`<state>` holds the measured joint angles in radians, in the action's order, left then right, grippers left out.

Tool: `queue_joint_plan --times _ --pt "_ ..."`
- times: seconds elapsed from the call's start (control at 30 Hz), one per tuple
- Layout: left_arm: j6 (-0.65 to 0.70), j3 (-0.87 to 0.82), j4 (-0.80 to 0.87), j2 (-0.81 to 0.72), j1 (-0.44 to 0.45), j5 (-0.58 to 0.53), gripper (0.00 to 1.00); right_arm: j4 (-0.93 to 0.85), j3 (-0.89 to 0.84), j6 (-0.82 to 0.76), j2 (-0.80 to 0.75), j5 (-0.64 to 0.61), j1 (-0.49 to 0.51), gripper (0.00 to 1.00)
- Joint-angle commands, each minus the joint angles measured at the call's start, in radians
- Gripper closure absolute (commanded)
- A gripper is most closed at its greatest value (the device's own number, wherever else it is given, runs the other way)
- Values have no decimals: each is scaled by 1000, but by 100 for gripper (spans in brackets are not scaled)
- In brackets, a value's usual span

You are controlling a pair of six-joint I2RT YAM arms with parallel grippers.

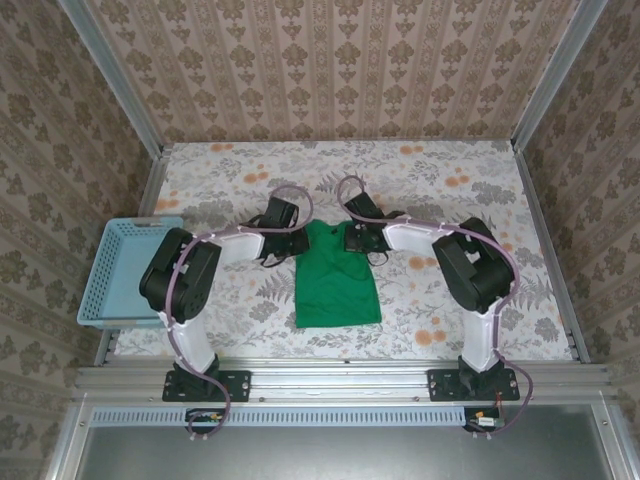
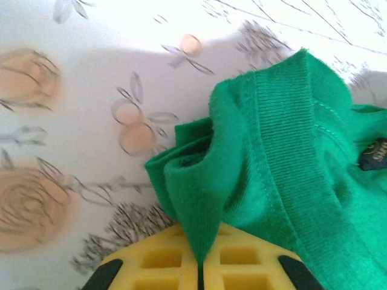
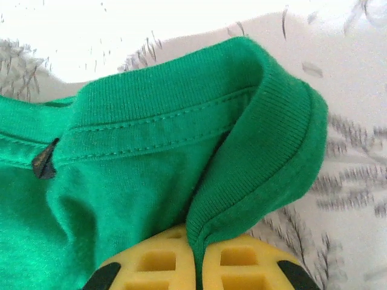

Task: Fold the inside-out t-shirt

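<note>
Floral table [image 1: 450,290], blue basket [image 1: 125,275] at left edge, left claw [image 2: 199,266] and right claw [image 3: 196,266] both pinching green t-shirt [image 1: 337,290]

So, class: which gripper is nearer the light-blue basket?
Left. The left gripper grips the t-shirt at the collar end toward the basket; the right gripper grips the collar's other end, farther away.

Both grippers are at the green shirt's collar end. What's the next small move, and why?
Probably raise both grippers together, slightly. The left gripper and right gripper are each shut on a pinch of cloth by the ribbed collar of the green t-shirt, whose body lies flat; lifting frees that end to carry toward the near hem.
</note>
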<state>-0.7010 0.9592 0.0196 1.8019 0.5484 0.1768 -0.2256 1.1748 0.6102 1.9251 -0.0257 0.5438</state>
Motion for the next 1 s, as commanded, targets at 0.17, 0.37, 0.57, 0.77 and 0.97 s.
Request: queue_joint_plan --times 0.17,0.37,0.57,0.77,0.97 --pt "51 -53 -75 -227 9 64 100 108 -103 36 -199 136 -41 100" --pt "96 56 -27 -253 -47 91 100 90 -33 20 -225 172 -113 100" --pt "114 363 23 -151 -170 210 100 17 241 -30 -175 215 -204 100" --pt "150 473 32 -164 -202 298 100 -24 342 -72 -207 225 -226 100" --pt "83 -28 -265 -354 -116 323 100 173 -113 -56 -413 208 -166 100"
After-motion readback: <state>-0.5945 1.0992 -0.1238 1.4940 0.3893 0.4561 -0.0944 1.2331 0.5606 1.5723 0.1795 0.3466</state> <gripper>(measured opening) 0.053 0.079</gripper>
